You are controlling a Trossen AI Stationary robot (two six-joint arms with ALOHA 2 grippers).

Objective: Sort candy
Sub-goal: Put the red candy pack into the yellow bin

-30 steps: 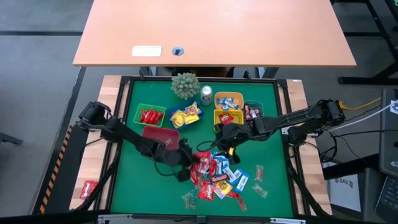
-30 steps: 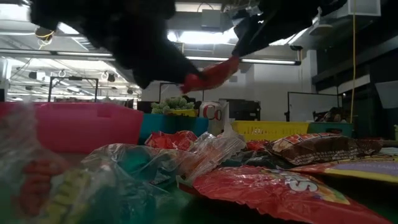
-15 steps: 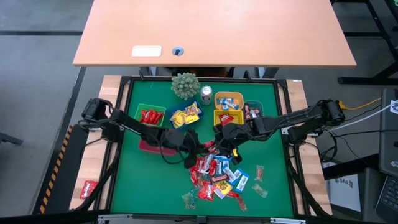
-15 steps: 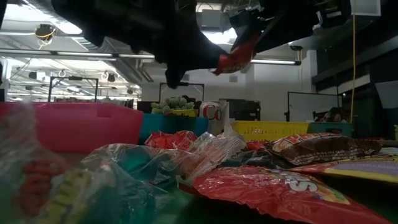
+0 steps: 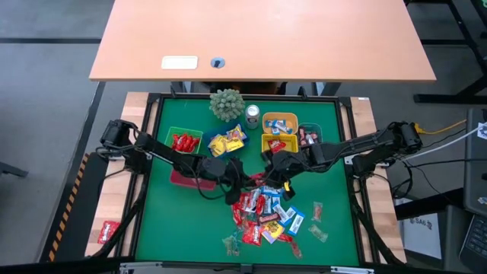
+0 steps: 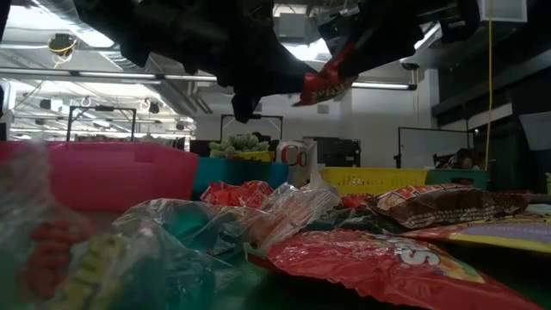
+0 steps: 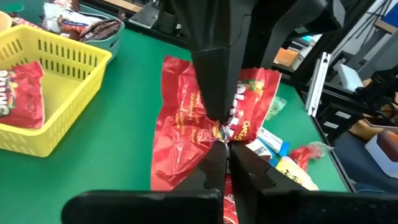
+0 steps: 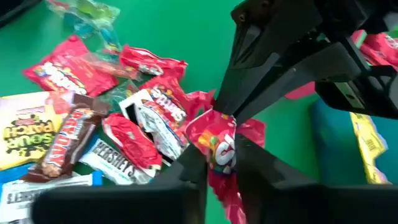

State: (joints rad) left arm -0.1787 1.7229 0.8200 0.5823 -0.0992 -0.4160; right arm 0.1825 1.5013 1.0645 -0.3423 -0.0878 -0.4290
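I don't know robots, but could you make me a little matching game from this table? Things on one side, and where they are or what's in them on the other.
Things:
1. green bin
2. blue bin
3. silver can
4. red packet

Descriptions:
A. pinched between the left gripper and the right gripper, up in the air
B. yellow sweets inside
C. stands next to the small plant
D. red sweets inside

Pairs: 1-D, 2-B, 3-C, 4-A
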